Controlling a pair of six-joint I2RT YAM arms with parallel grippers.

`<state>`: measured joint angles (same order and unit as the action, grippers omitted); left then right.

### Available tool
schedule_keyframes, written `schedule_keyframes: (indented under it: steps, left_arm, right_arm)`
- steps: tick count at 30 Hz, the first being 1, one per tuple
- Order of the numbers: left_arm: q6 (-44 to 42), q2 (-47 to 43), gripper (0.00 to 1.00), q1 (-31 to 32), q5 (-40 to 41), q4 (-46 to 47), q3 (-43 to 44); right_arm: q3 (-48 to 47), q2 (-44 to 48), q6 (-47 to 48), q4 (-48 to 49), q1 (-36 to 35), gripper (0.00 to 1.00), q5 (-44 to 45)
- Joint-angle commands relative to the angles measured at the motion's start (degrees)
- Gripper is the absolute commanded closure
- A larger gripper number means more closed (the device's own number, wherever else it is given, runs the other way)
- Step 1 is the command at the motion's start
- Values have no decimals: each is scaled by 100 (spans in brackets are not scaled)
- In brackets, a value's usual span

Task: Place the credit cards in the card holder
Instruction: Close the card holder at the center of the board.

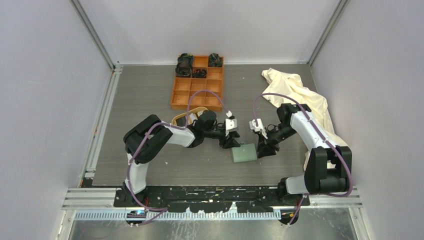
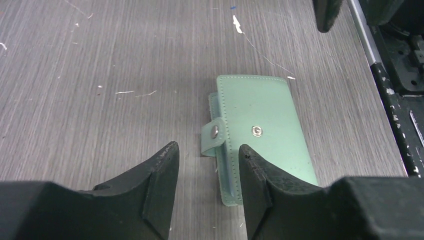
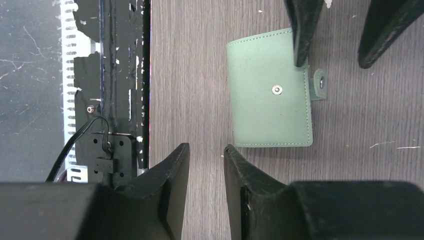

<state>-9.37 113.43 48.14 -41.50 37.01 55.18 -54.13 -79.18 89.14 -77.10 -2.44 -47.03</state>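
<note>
The card holder is sage green, the table streaked grey, the box orange.

Arms white-shelled, black at joints and bases: left arm, right arm. Lilac cable loops along each. Left gripper fingers matte black, wedge-shaped, rough-textured.

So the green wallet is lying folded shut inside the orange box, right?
Not quite. The green wallet is folded shut, but it lies flat on the table, nearer the robot than the orange box. The overhead view shows it.
</note>
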Motion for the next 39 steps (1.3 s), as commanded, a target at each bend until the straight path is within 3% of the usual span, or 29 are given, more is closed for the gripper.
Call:
schedule_keyframes:
  steps: [1, 14, 21, 29, 32, 39]
  left_arm:
    - [321, 142, 52, -137, -198, 825, 228]
    - [672, 451, 61, -129, -1091, 977, 502]
    - [515, 472, 64, -103, -924, 605, 616]
    - [347, 549, 74, -85, -921, 24, 850]
    - [307, 564, 83, -91, -956, -155, 933]
    - [284, 548, 82, -94, -958, -432, 1022]
  right_arm:
    - [-172, 7, 258, -219, 24, 63, -46]
    - [-212, -159, 481, -420, 22, 63, -62]
    - [-212, -174, 479, -429, 24, 64, -78]
    - [-221, -197, 499, -455, 19, 64, -84]
    - [-230, -211, 515, -478, 24, 64, -84]
    - [-230, -222, 536, -503, 24, 64, -85]
